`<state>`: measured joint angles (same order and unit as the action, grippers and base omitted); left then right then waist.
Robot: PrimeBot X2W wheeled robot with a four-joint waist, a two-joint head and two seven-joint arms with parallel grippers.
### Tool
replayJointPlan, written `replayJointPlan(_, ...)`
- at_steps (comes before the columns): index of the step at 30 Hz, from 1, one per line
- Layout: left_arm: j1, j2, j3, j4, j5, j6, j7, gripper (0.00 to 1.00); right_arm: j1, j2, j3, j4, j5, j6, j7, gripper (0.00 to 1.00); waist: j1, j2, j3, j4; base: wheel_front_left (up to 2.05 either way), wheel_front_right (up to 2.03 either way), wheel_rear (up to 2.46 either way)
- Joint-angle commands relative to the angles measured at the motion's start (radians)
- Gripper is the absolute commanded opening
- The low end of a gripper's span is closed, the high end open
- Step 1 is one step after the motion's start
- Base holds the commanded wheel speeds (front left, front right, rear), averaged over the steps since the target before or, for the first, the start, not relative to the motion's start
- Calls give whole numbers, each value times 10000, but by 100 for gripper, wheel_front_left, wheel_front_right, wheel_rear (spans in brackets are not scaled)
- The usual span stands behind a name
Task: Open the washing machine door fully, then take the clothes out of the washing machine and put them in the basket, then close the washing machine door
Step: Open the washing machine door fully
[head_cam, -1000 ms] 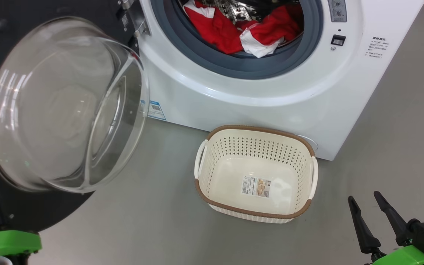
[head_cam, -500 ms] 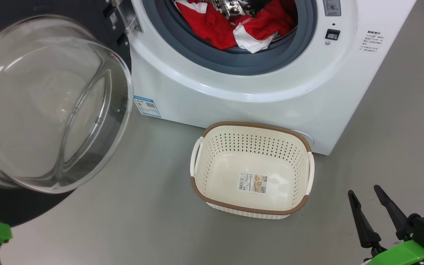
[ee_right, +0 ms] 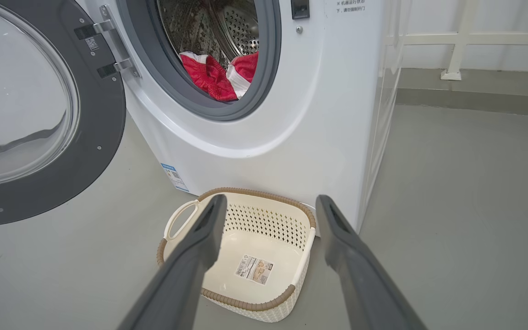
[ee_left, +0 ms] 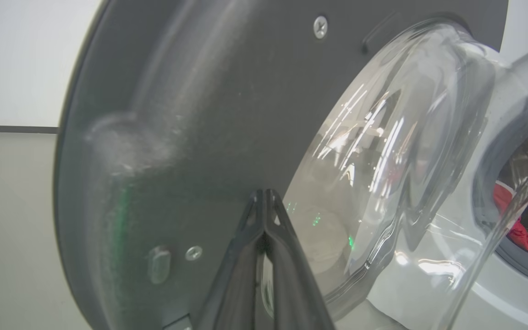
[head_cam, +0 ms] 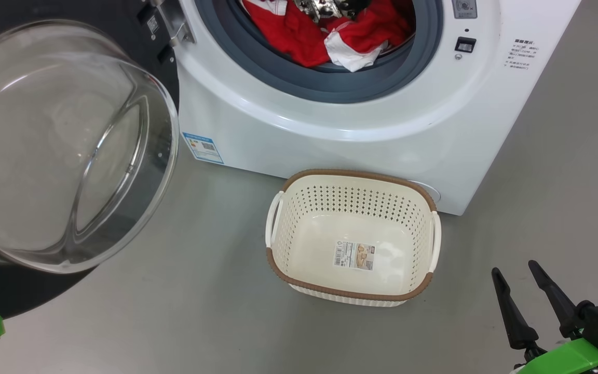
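Head view: the white washing machine [head_cam: 340, 140] stands on the grey floor [head_cam: 200, 301]. The washing machine door [head_cam: 65, 150] is swung open to the left, its clear glass bowl bulging toward the camera and the black rim behind it. The red and white clothes [head_cam: 299, 36] lie heaped inside the opening, resting on the lower part of the grey rubber ring [head_cam: 330, 88]. A small blue label [head_cam: 203, 148] sits at the machine's lower left corner. The basket [head_cam: 351, 174] stands upright on the floor just in front of the machine, with nothing in it but the sticker [head_cam: 353, 254] on its bottom. The right gripper [head_cam: 514, 267] hangs at the lower right, well apart from the basket, its two dark fingers spread and holding nothing. Left wrist view: the left gripper [ee_left: 264, 192] has its fingers pressed together at the tips with nothing between them. They point at the dark inner face of the door, just beside the glass bowl; whether they touch it I cannot tell. A strip of red cloth shows at the right edge, through the glass. Right wrist view: the right fingers [ee_right: 200, 256] stand wide apart over the floor, and the basket shows between and beyond them. The clothes sit at the front lip of the perforated steel drum [ee_right: 227, 23], and the door hangs open on the left.
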<state>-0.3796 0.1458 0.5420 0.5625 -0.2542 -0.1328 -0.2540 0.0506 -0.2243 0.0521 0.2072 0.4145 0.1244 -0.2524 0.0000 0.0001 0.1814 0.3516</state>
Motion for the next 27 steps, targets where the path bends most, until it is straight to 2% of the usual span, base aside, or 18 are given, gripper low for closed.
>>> replayJointPlan(1,-256,610,314,-148,75,22,-78,0,-303,-201,223,-276,-113,63,-93,100,0,-1,-12,8,0,0,0)
replayJointPlan(11,188,535,-156,-200,-301,22,-78,0,-281,-102,262,-239,-106,63,-93,100,0,-1,-282,27,0,0,0)
replayJointPlan(21,1397,-153,-607,-1343,-540,21,-78,0,-172,18,302,-194,-62,63,-93,100,0,-1,-708,-34,0,0,0)
replayJointPlan(27,2258,-548,-1327,-2326,-621,21,-78,0,-85,90,280,-219,-45,63,-93,100,0,-1,-883,-149,0,0,0)
